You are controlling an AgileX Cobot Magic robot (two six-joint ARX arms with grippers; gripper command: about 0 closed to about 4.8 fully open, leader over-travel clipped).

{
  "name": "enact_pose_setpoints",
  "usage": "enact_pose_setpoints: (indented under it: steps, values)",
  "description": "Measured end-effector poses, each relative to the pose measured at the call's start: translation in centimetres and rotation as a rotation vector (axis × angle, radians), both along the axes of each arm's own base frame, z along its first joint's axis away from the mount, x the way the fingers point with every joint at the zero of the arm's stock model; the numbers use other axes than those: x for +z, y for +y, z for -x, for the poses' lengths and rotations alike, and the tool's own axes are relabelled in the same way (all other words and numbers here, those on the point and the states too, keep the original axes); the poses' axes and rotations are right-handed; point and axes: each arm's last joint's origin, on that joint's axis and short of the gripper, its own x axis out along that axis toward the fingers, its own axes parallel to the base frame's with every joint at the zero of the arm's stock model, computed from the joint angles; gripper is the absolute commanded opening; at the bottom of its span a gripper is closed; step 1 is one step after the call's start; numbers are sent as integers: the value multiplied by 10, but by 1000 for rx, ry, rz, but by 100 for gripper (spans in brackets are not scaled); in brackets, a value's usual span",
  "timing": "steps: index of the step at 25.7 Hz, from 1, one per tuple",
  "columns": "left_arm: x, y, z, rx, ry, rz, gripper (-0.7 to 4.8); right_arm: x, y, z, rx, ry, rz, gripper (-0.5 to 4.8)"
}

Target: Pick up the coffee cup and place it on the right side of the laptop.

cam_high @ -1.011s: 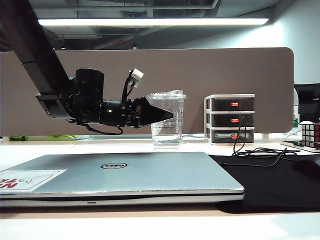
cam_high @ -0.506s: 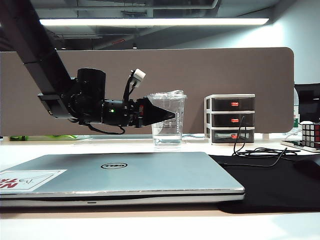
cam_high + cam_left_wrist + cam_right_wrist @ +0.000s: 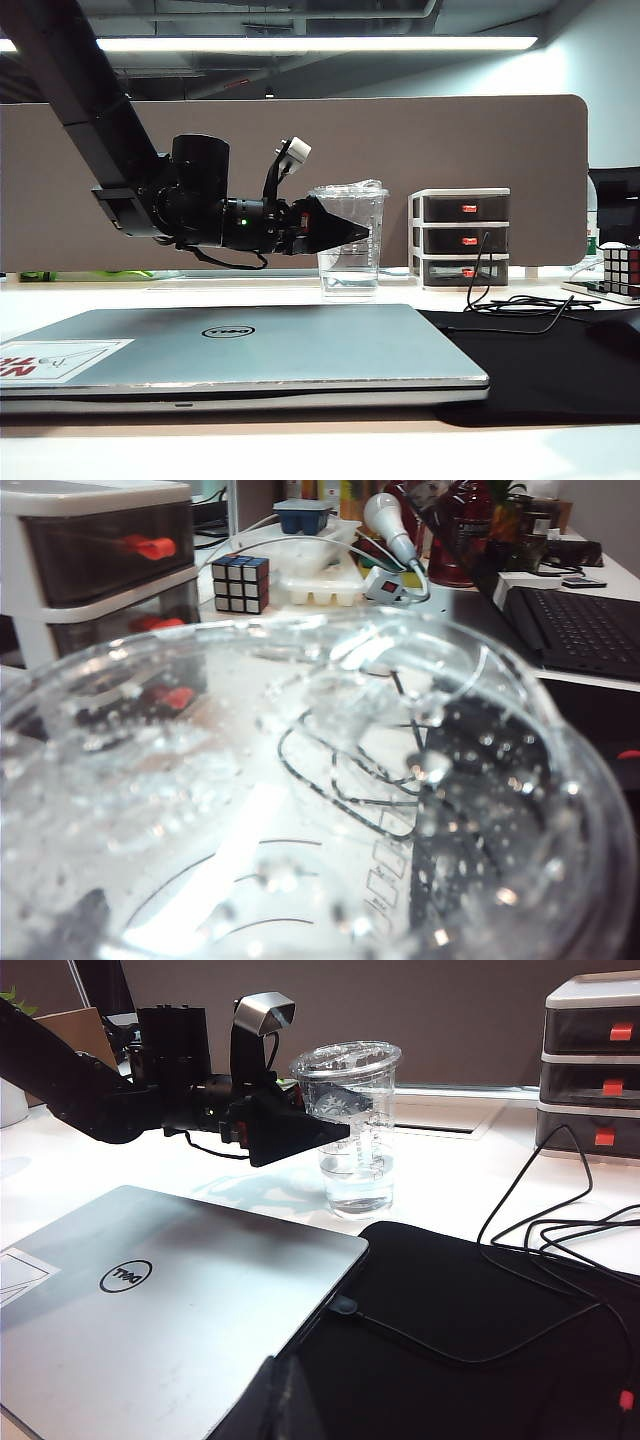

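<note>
While the laptop (image 3: pixel 240 355) lies closed at the near edge of the table, its Dell logo up and a white sticker with red lettering (image 3: pixel 55 360) on its near left corner, the coffee cup (image 3: pixel 349 240) stands upright beyond its far edge, a little right of the lid's middle. The cup is clear plastic with a crinkled clear lid, and a little clear liquid sits in its bottom. In the right wrist view the cup (image 3: pixel 353 1130) rests on the white table top just past the far edge of a black mat (image 3: pixel 480 1330) that lies to the right of the laptop (image 3: pixel 160 1310).

The left gripper (image 3: pixel 345 232) reaches in level from the left, above the laptop, with its dark pointed fingers set at the cup's upper half. From the right wrist view the left gripper (image 3: pixel 325 1125) has its jaws spread wide on either side of the cup near the rim; whether the pads press on the plastic I cannot tell. The left wrist camera looks straight through the cup (image 3: pixel 300 800) at close range, its wet lid filling most of the view.

To the right of the cup a small drawer unit (image 3: pixel 459 238) with red handles stands against the brown partition (image 3: pixel 480 140), a black cable (image 3: pixel 515 300) trails from it onto the mat, and a puzzle cube (image 3: pixel 621 268) sits at the far right. Of the right gripper (image 3: pixel 278 1400) only a dark finger tip shows, low over the laptop's right edge, and its jaws are shut.
</note>
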Motion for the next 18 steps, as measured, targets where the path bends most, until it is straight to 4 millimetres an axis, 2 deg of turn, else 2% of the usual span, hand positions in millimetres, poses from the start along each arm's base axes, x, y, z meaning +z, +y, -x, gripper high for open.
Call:
enact_pose_setpoints:
  steps: [5, 9, 12, 18]
  values:
    - [1, 1, -1, 6, -22, 1, 479, 0, 0, 0, 0, 0, 0, -1]
    - [2, 1, -1, 6, -42, 3, 452, 0, 0, 0, 0, 0, 0, -1]
    - [3, 1, -1, 6, -56, 8, 329, 0, 0, 0, 0, 0, 0, -1]
    - [3, 1, -1, 6, -58, 9, 325, 0, 0, 0, 0, 0, 0, -1]
